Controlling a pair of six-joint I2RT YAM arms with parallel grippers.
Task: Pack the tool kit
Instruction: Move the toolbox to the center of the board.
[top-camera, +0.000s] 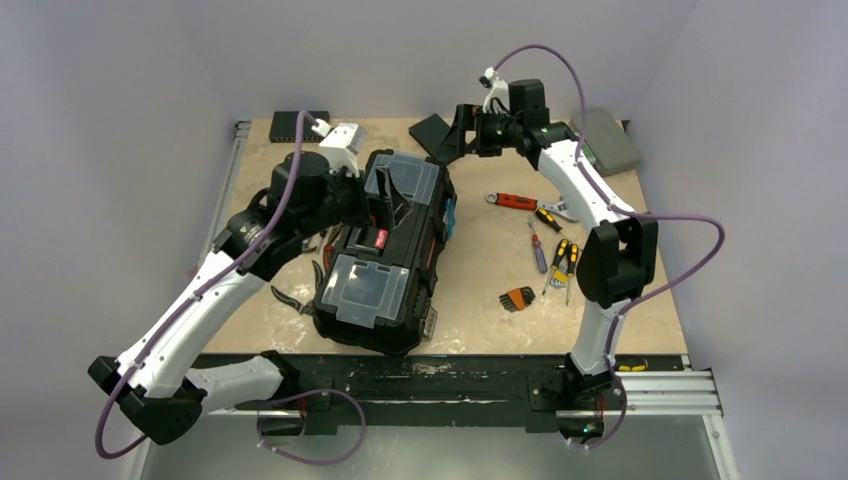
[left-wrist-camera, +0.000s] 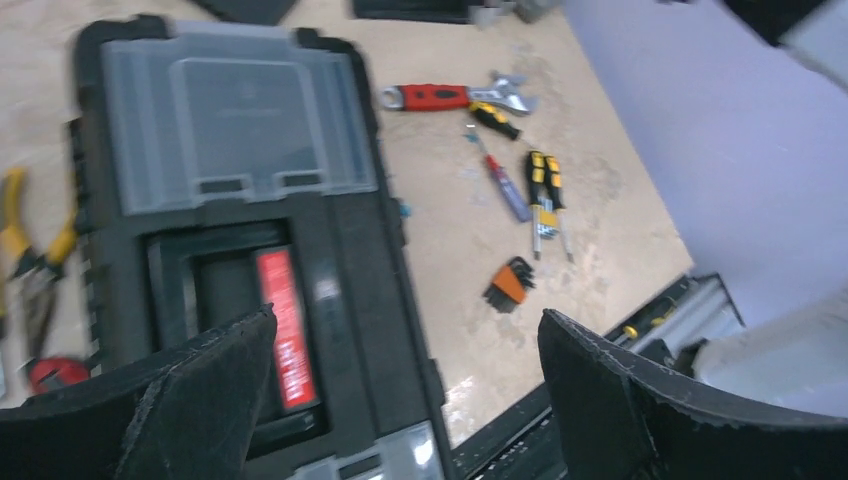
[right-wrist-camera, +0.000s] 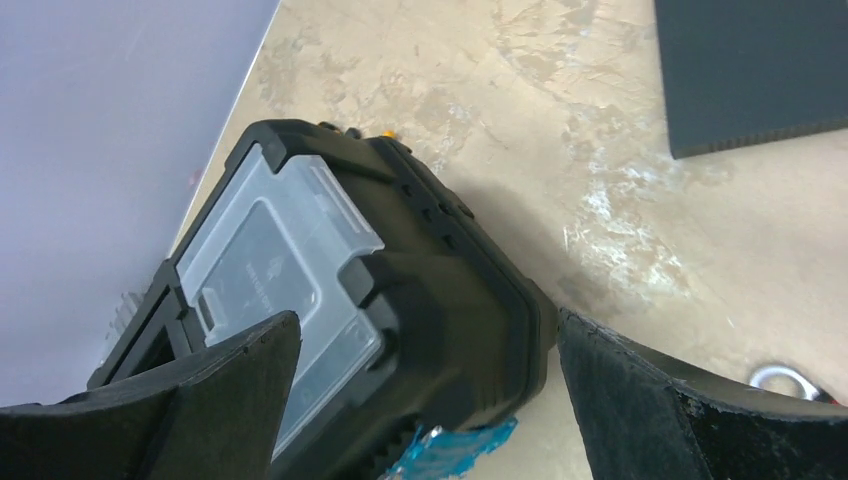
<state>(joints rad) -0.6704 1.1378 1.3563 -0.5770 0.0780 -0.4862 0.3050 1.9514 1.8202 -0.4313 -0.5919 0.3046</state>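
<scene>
Black plastic toolbox (top-camera: 385, 255) lies with its lid closed on the table (top-camera: 480, 270), left of centre, its long axis running from the near edge toward the far edge and slightly skewed. Two clear-lidded compartments flank the handle, which carries a red label (left-wrist-camera: 285, 340).

Over the handle zone hangs the left gripper (left-wrist-camera: 407, 335), fingers spread wide with nothing between them (its wrist view shows the label beneath the left-hand finger and bare lid in the gap). It does not touch the box.

Also spread wide and empty is the right gripper (right-wrist-camera: 428, 325). It sits near the far edge of the table, beyond the far end of the toolbox, and its camera looks down on that end's clear lid (right-wrist-camera: 280, 270).

Loose tools lie on the table to the right of the box, apart from both grippers:
- a red-handled wrench (top-camera: 515, 201)
- yellow-and-black screwdrivers (top-camera: 565, 262)
- an orange-and-black hex key set (top-camera: 517, 298)

Just beside the box's left side lie yellow-handled pliers (left-wrist-camera: 25, 250). At its right flank shows a scrap of blue material (right-wrist-camera: 450, 445).
</scene>
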